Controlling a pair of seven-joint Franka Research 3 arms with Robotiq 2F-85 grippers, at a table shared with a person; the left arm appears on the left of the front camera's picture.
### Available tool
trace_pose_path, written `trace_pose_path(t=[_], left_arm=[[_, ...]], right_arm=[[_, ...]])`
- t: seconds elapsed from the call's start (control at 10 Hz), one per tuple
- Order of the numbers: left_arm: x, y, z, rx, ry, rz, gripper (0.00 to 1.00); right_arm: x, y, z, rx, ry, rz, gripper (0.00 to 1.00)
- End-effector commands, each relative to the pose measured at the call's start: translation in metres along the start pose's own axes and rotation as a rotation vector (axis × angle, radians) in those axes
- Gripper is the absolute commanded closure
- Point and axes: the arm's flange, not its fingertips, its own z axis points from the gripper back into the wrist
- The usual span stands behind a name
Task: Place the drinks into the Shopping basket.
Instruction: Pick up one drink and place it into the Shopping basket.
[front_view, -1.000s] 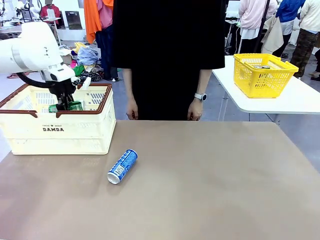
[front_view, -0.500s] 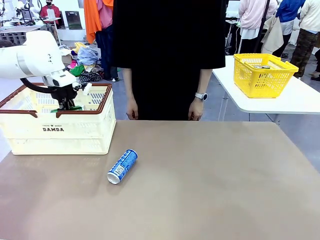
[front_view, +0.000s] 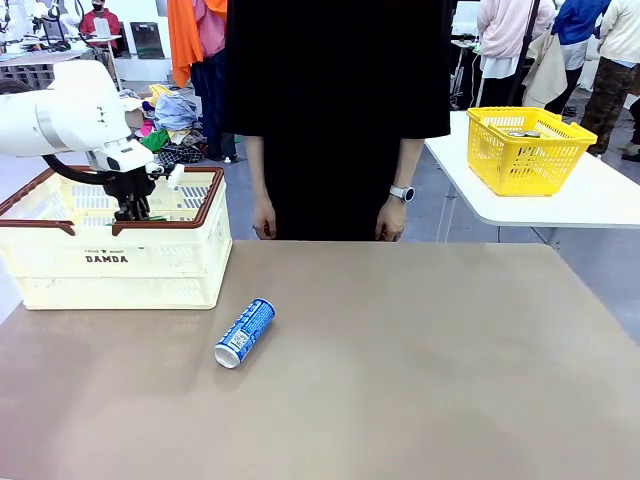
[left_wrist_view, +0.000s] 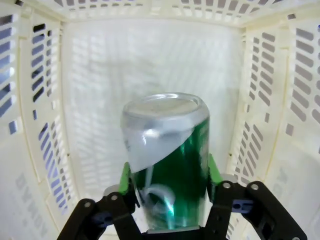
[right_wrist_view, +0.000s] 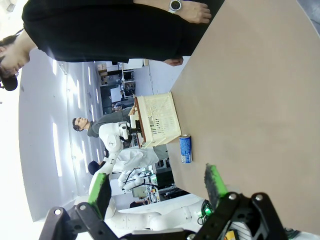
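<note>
**Drinks and Shopping basket: item record**

Item 1: green can (left_wrist_view: 170, 165). Slim metal can with a silver top, green body and white swirl markings; its outline is smeared. It stands between the green pads of the left gripper (left_wrist_view: 169, 180), top end pointing away from the wrist, inside the Shopping basket (front_view: 120, 265). Whether the pads press on it or stand just clear cannot be told.

Item 2: blue can (front_view: 245, 332). Blue body with white lettering, silver end. It lies on its side on the brown table (front_view: 420, 360), outside the basket, and well ahead of the right gripper (right_wrist_view: 157, 185).

Right gripper: fingers spread wide, nothing between them.

Container: cream-white slotted plastic, brown rim, "DAMDA" on its side; it surrounds the left gripper's fingers.
</note>
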Motion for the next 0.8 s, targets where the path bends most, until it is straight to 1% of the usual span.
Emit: trace_pose_path(t=[0.0, 0.4, 0.5, 0.6, 0.7], left_arm=[[-0.001, -0.001, 0.009, 0.017, 0.015, 0.015, 0.00], [-0.003, -0.003, 0.017, 0.043, 0.005, 0.005, 0.00], [-0.006, -0.004, 0.022, 0.054, 0.007, 0.008, 0.00], [-0.012, -0.006, 0.038, 0.068, -0.007, 0.031, 0.00], [-0.023, -0.012, 0.070, 0.087, -0.058, 0.093, 0.10]], right_arm=[[-0.002, 0.002, 0.000, 0.002, -0.004, 0.008, 0.00], [-0.002, 0.002, 0.000, 0.002, -0.004, 0.008, 0.00], [-0.002, 0.002, 0.000, 0.002, -0.004, 0.008, 0.00], [-0.002, 0.002, 0.000, 0.002, -0.004, 0.008, 0.00], [-0.002, 0.002, 0.000, 0.002, -0.004, 0.008, 0.00]])
